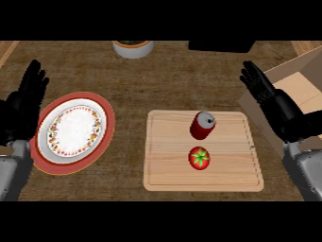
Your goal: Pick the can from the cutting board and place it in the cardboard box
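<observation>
A red can (204, 125) stands on the cutting board (167, 156), near the board's far edge; it looks upright, though the steep view leaves its tilt uncertain; the right hand (280, 106), fingers straight and spread, is the nearer one, the can lying to its left; the cardboard box (309, 80) sits at the right edge of the surface (191, 80), beyond that hand; the left hand (20, 106) rests open near the left edge.

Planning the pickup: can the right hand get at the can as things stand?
Probably yes: the right hand is open beside the cutting board, nothing stands between it and the can, and the tomato lies nearer the robot.
</observation>
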`<state>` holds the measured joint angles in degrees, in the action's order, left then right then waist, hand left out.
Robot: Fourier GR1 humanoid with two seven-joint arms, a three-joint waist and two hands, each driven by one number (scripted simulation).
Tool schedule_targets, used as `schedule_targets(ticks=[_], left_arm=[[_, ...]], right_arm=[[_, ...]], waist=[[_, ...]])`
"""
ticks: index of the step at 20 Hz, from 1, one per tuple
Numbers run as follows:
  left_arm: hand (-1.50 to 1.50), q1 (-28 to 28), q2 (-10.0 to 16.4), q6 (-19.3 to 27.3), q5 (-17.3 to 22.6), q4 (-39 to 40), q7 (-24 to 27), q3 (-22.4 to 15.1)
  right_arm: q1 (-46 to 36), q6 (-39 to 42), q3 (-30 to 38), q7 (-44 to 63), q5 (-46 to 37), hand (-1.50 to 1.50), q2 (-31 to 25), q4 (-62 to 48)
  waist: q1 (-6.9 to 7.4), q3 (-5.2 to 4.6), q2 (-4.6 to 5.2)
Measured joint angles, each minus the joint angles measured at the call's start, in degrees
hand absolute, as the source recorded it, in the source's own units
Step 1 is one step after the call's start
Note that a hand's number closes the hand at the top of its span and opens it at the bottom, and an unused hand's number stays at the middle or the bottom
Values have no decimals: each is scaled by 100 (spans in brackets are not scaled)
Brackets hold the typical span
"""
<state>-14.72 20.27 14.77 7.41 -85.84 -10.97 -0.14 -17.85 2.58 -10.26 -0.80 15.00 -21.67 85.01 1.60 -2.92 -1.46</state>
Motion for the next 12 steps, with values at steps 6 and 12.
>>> schedule_targets(ticks=[6,12], left_arm=[[0,29,-57,-450,-111,-192,215,-531],[0,59,-66,-797,-180,-247,272,-938]], right_arm=[[334,-2034,197,668,-802,-150,628,-370],[401,-3258,68,522,-2406,-150,167,-635]], waist=[[-352,200,96],[-530,-10,11]])
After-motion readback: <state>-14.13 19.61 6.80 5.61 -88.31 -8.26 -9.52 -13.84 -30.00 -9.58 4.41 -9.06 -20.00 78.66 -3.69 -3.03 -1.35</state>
